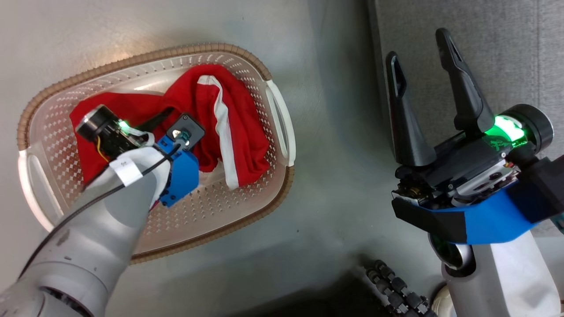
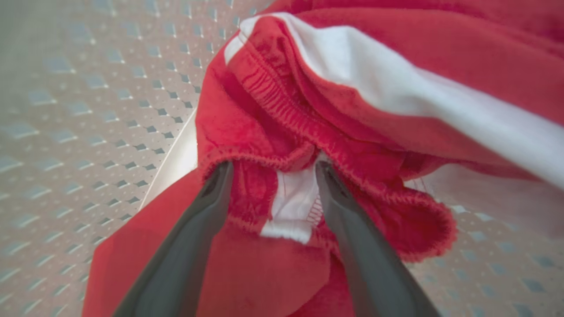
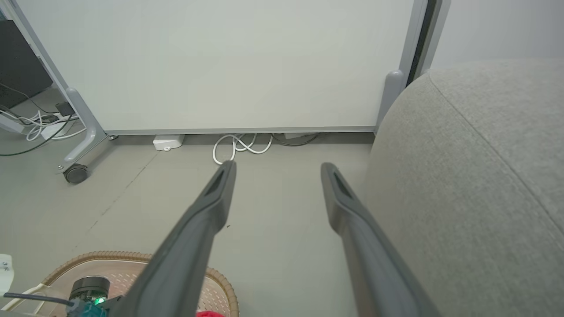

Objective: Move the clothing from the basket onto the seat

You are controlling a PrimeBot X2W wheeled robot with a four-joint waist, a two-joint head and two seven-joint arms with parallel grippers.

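Left tool (image 2: pixel 274 165), wide open, at clothing (image 1: pixel 194 97) — long axis along basket (image 1: pixel 229 49)

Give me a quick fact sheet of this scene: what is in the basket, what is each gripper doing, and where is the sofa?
clothing: red with white stripes, crumpled inside the basket
basket: cream with a brown rim, on the floor
left gripper: open, down in the basket, fingers either side of a red fold
right gripper: open, empty, raised next to the seat
seat: light grey fabric, on the robot's right
progress: clothing not yet lifted out
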